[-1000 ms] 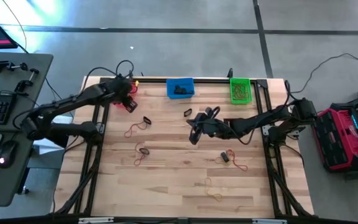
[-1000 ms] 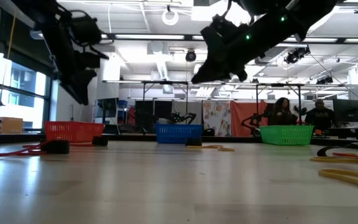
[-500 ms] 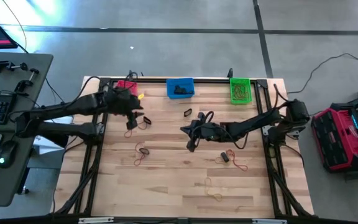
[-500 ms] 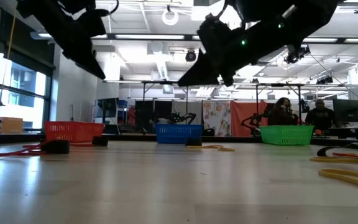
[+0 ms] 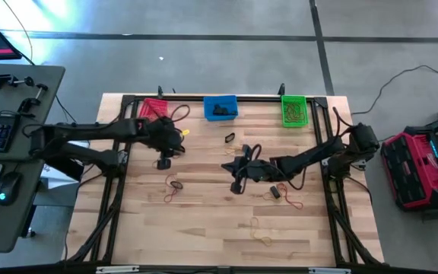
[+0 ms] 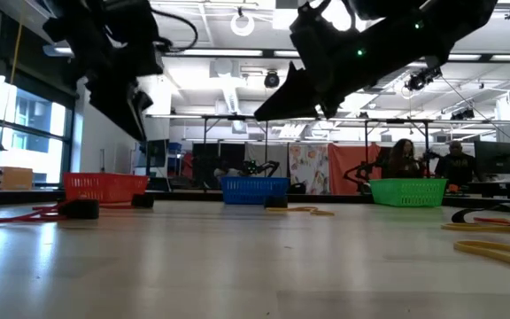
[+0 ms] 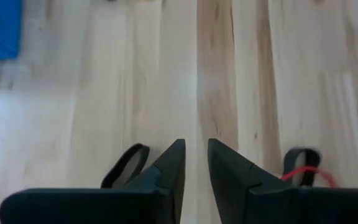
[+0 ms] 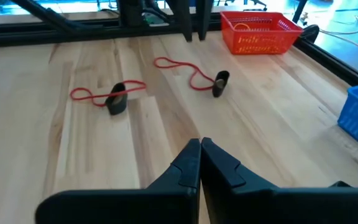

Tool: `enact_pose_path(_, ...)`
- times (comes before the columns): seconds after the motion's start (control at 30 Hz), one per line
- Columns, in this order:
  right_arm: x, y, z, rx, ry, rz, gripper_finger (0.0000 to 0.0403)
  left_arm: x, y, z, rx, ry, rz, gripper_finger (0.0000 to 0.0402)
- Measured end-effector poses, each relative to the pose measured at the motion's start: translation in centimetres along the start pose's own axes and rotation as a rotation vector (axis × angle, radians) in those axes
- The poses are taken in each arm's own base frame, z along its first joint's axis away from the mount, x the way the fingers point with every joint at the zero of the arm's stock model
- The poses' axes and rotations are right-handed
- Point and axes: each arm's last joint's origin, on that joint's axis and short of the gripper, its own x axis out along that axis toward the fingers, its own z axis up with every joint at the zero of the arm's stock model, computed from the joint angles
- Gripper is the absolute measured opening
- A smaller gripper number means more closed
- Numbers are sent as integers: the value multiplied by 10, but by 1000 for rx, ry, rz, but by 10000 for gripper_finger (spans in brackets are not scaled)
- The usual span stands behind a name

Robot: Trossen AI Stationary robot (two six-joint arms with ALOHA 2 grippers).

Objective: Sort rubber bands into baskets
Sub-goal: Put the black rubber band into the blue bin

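Your left gripper (image 5: 163, 162) has swung away from the red-pink basket (image 5: 152, 107), jaws narrowly parted and empty; right gripper (image 5: 236, 185) jaws closed.

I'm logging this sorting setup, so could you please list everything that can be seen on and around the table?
red basket: one, far edge of the table, left
blue basket: one, far edge, middle, dark bands inside
green basket: one, far edge, right, bands inside
red rubber bands: several thin loops loose on the table, some tangled with black ones
black rubber bands: several short thick loops, loose on the table
yellow-tan rubber bands: a few, scattered from the middle of the table to its near edge
table: one, light wood, dark frame
people: two, seated far behind the table
left gripper: above the table's left half, narrow gap between fingers, holding nothing
right gripper: above the table's middle, shut, empty
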Motion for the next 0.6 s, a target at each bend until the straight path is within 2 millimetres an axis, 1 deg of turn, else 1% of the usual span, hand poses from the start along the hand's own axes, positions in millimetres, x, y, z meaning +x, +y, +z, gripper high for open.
enact_pose_path(0.13, -3, 7, -1, -10, 1, 13, 0, 17, 2, -1, 42, 78, 7, 88)
enact_pose_path(0.4, -6, 13, -2, -19, 1, 33, 0, 41, 8, -2, 83, 168, 59, 165)
enact_pose_path(0.5, -6, 14, -2, -20, 1, 33, 0, 48, 11, -2, 76, 180, 84, 183)
enact_pose_path(0.6, -6, 14, -2, -20, 0, 33, 0, 55, 20, -5, 33, 198, 96, 192)
